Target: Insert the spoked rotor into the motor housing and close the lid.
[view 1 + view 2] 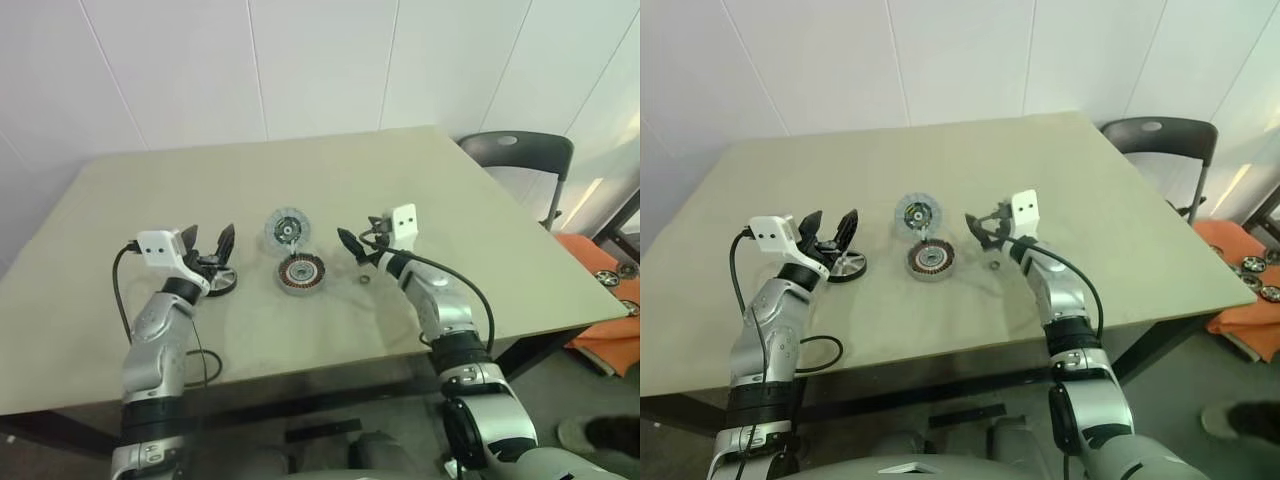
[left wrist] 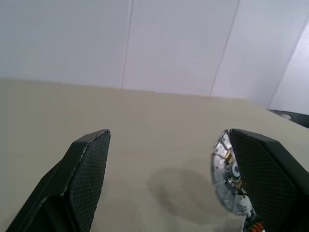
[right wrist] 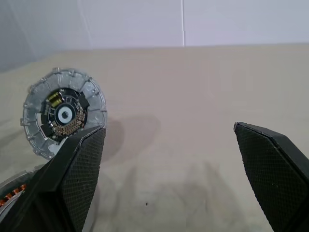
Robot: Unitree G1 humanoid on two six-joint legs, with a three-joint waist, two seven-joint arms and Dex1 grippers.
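No text, label, brand or number can be read anywhere. The parts on the worktop (image 1: 480,200) carry no legible markings.

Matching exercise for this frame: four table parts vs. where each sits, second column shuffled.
Things:
1. lid
2. housing
3. dark-rimmed disc
4. small ring

Places:
A. on the table right by the left gripper
B. centre of the table, just on the robot's side of the lid
C. on the table near the right gripper
D. farthest from the robot of the four

Pairs: 1-D, 2-B, 3-A, 4-C
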